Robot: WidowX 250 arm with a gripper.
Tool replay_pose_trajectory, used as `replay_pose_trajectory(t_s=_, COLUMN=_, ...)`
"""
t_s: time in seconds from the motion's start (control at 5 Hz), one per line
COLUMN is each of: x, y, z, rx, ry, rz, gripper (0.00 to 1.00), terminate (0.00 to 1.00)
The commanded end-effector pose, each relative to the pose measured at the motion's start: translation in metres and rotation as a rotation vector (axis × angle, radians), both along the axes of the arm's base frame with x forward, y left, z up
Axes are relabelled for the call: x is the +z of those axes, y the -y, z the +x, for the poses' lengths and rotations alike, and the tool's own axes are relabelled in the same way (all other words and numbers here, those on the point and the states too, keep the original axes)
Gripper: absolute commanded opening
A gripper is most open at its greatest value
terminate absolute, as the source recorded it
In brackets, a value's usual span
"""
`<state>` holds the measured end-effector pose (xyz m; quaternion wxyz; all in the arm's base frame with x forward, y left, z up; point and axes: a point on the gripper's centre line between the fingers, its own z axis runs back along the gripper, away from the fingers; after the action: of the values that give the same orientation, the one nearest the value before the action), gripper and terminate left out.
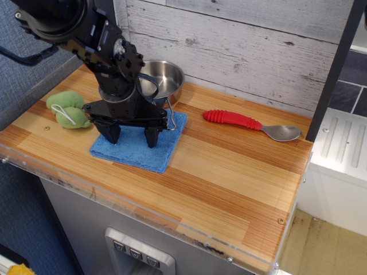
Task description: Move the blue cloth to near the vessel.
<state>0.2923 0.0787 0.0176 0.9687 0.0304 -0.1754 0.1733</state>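
The blue cloth lies flat on the tabletop, its far edge just in front of the vessel, whose folding wire handle reaches down over the cloth's 1 o'clock corner. The gripper stands over the cloth with its 2 fingers spread wide and their tips down on the fabric; they are released, holding nothing, with no fold pinched between them.

The cloth looks like soft, fuzzy terry: light, limp, with no stiffness of its own. It should slide on the smooth wood when pressed and dragged, but it would bunch or fold if pushed from one edge. To lift it, a pinch on a raised fold near the middle or on a free corner at 5 or 7 o'clock seems best. It is not fragile and not slippery.

A green stuffed toy sits at 9 o'clock from the cloth, just beside its left edge and close to the finger on that side, so a further slide that way would bump it. A red-handled spoon lies at 3 o'clock, well apart. The pan is light and could be nudged by the wire handle. Judged from its place, the cloth is already near the vessel
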Motion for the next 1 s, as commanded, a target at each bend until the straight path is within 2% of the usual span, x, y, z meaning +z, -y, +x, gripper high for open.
replay_pose_trajectory(t_s=0.0, x=0.033, y=0.0, z=-0.001, rx=-0.008, ry=0.086, rz=0.018, gripper=1.0, terminate=0.0)
replay_pose_trajectory(t_s=0.2, x=0.054, y=0.006, z=0.0, rx=-0.036, ry=0.135, rz=0.031, gripper=1.0, terminate=0.0)
replay_pose_trajectory(t_s=0.4, x=0.086, y=0.012, z=-0.003, rx=-0.059, ry=0.205, rz=0.056, gripper=1.0, terminate=0.0)
replay_pose_trajectory(t_s=0.6, x=0.12, y=0.018, z=-0.007, rx=-0.122, ry=0.293, rz=0.108, gripper=1.0, terminate=0.0)
replay_pose_trajectory(t_s=0.8, x=0.12, y=0.018, z=-0.007, rx=-0.122, ry=0.293, rz=0.108, gripper=1.0, terminate=0.0)
